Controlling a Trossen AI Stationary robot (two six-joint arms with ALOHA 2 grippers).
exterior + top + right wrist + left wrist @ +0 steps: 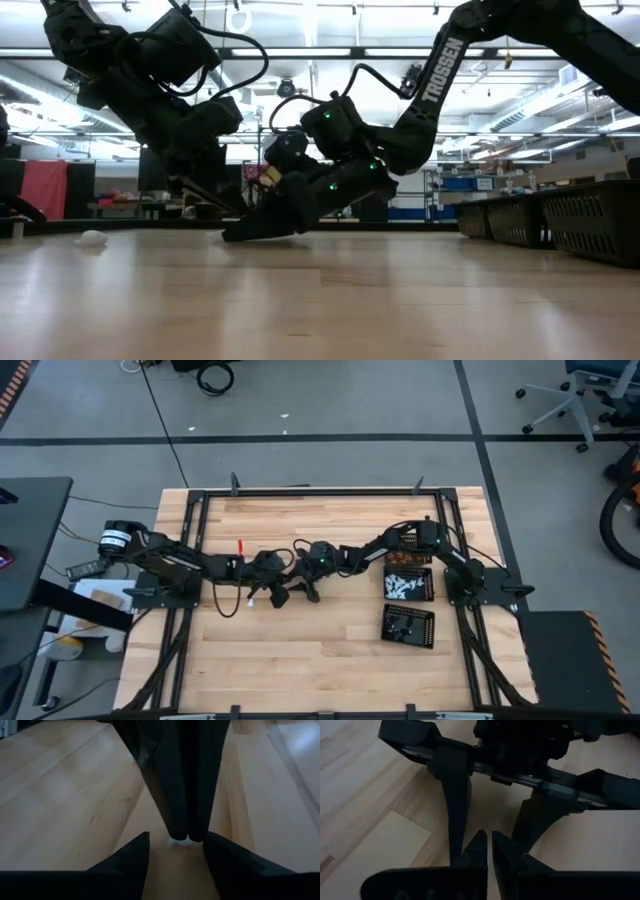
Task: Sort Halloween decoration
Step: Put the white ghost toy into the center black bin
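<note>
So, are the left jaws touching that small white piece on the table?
Touching. In the right wrist view the shut left gripper pinches the white piece at its tips.

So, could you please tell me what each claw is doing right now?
Left claw: shut on white piece.
Right claw: open, holding nothing.

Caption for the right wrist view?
Open right hand faces shut left hand pinching a tiny white piece above the light wooden table.
</note>
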